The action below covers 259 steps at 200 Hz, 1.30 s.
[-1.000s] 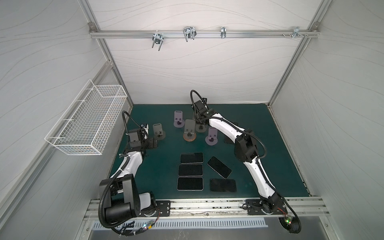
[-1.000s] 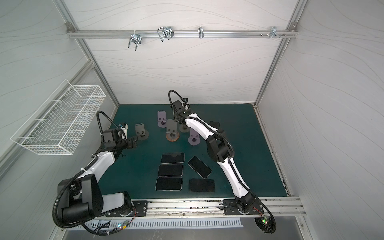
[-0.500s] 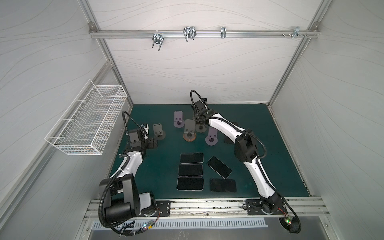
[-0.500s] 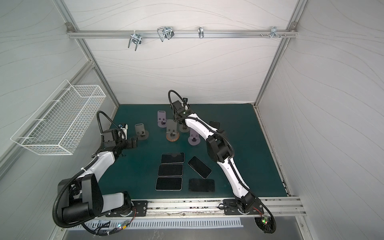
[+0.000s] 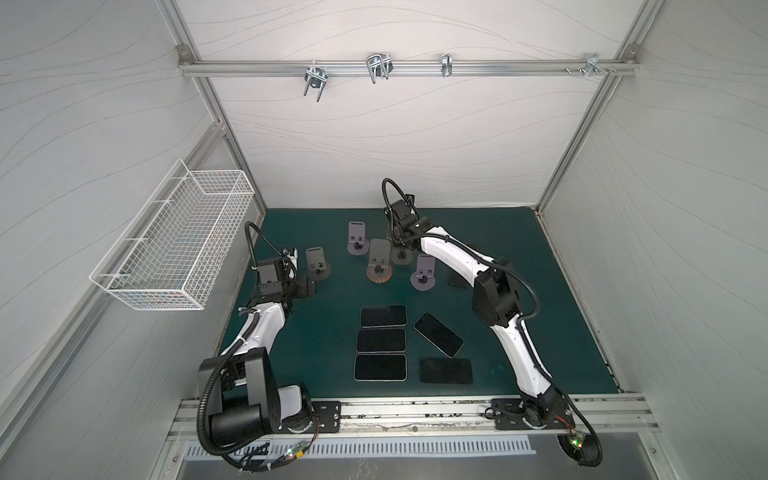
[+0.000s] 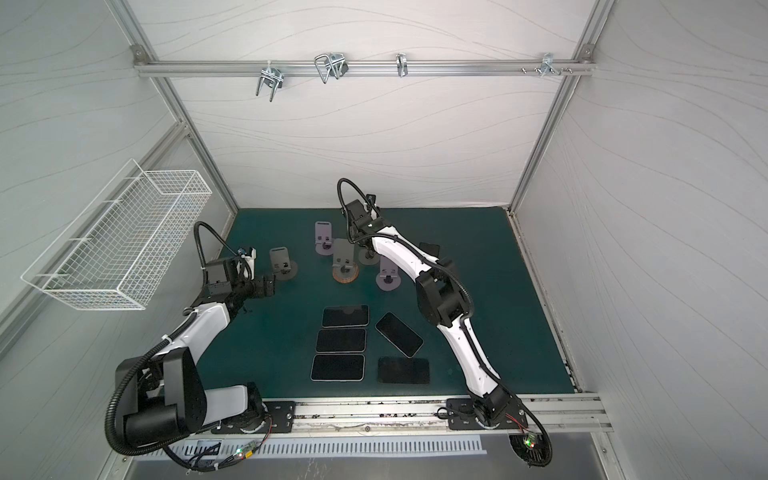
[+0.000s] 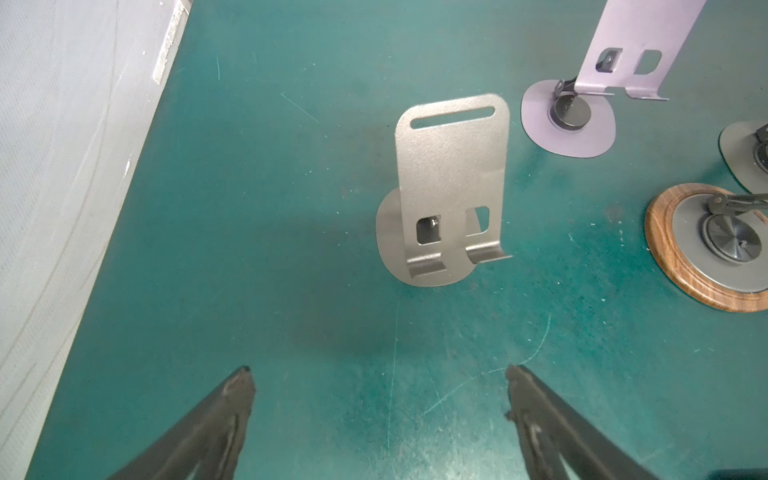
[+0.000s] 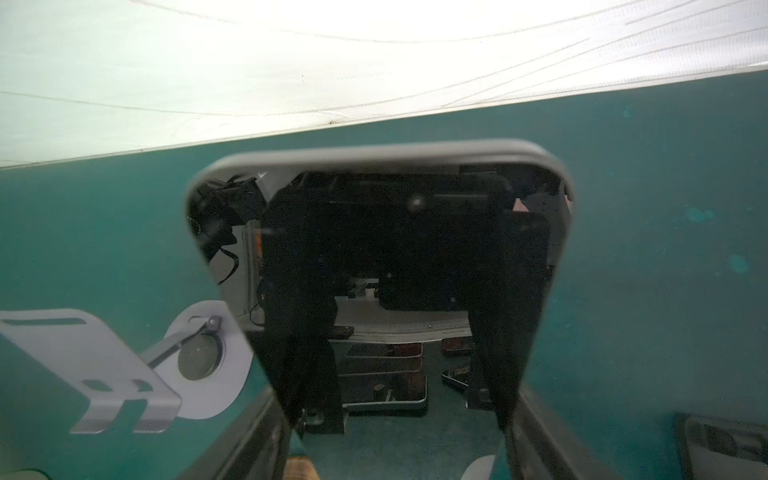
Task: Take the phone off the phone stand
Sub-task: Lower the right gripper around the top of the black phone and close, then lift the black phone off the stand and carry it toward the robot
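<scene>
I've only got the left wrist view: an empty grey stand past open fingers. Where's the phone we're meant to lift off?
Observer: The right end effector is shut on a phone; the right wrist view shows it.
Operator: Whereabouts is that?
Observer: At the back, over a grey stand base, in both top views.
Operator: Any others already down?
Observer: Five phones lie flat in a group at the front.
</scene>
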Each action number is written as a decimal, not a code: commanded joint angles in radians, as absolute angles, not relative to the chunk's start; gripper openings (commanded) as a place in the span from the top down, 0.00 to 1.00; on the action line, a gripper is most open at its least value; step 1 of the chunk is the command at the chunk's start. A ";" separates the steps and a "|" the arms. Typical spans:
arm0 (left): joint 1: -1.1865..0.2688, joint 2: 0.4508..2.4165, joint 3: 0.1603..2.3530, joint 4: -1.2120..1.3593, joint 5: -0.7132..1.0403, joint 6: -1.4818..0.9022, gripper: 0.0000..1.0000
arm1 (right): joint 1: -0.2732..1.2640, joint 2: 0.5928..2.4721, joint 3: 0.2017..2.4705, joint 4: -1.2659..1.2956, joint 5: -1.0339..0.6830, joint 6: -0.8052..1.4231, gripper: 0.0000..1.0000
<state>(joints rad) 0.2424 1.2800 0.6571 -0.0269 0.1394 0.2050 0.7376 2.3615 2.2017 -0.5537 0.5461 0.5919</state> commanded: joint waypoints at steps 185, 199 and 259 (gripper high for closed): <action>0.247 1.282 0.676 -0.011 0.158 0.215 0.04 | 0.626 1.527 1.463 -0.485 0.204 0.169 0.46; 0.246 1.280 0.676 -0.009 0.156 0.215 0.04 | 0.626 1.475 1.397 -0.512 0.191 0.104 0.46; 0.247 1.278 0.675 -0.006 0.147 0.210 0.04 | 0.634 1.302 1.100 -0.570 0.185 -0.009 0.47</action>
<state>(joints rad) 0.2424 1.2800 0.6571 -0.0265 0.1467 0.2050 0.6296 1.3560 1.1629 -0.5404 0.1993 0.0757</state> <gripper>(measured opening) 0.959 0.743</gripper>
